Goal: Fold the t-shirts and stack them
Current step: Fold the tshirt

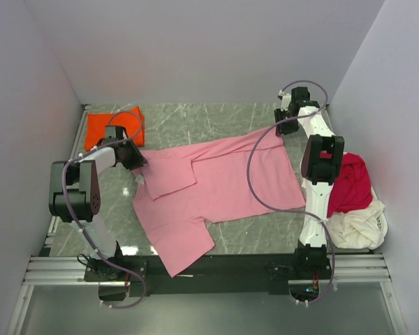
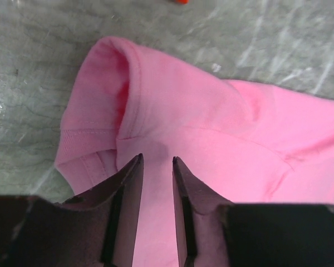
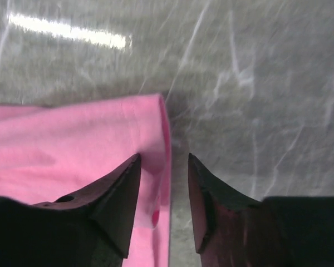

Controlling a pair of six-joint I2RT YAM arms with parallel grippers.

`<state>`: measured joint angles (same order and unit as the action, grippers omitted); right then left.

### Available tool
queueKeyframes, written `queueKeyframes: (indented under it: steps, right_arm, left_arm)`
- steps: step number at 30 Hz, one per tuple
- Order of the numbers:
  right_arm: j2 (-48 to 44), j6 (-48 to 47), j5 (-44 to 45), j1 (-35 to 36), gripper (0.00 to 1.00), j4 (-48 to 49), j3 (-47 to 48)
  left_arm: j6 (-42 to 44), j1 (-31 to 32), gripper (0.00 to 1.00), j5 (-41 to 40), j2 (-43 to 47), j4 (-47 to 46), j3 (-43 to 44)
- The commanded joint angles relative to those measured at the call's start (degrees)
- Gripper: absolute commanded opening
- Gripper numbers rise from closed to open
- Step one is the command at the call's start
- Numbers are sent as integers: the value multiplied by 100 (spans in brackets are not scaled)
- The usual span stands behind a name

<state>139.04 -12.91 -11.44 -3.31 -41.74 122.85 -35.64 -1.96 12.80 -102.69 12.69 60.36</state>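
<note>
The light pink t-shirt (image 1: 216,185) lies spread across the middle of the table, its far sleeve folded in over the chest. My left gripper (image 1: 135,159) is down at its far-left shoulder beside the collar (image 2: 128,83). Its jaws stand narrowly apart, and pink cloth (image 2: 157,183) fills the gap between them. My right gripper (image 1: 286,126) is at the far-right hem corner (image 3: 156,111). One fingertip (image 3: 128,172) presses on the cloth, the other (image 3: 197,172) is over bare table, and the hem edge runs between them. The orange-red folded tee (image 1: 115,127) lies far left.
A crimson tee (image 1: 353,183) and a cream tee (image 1: 359,225) lie bunched at the right edge beside the right arm. White walls close in the left, far and right sides. The marble tabletop (image 1: 216,122) shows beyond the pink shirt.
</note>
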Motion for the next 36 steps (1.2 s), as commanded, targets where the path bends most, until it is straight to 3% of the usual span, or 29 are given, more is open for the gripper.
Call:
queueKeyframes:
  steps: [1,8,18,28,36]
  right_arm:
    - [-904,-229,-199,-38,47,60,-356]
    - [-1055,-142,-1026,-47,52,-273,-517]
    - [-607,-72,-316,-47,50,-282,-349]
    - [-510,-160,-227,-56,46,-300,-542]
    - [-598,-186,-227,-56,23,-283,-718]
  left_arm:
    - [188,-24,34,135,548,-162,29]
    - [198,-15,34,284,540,-196,11]
    - [215,-24,34,425,399,-223,11]
    - [206,-24,34,452,312,-258,-6]
    - [206,-24,34,434,268,-249,-15]
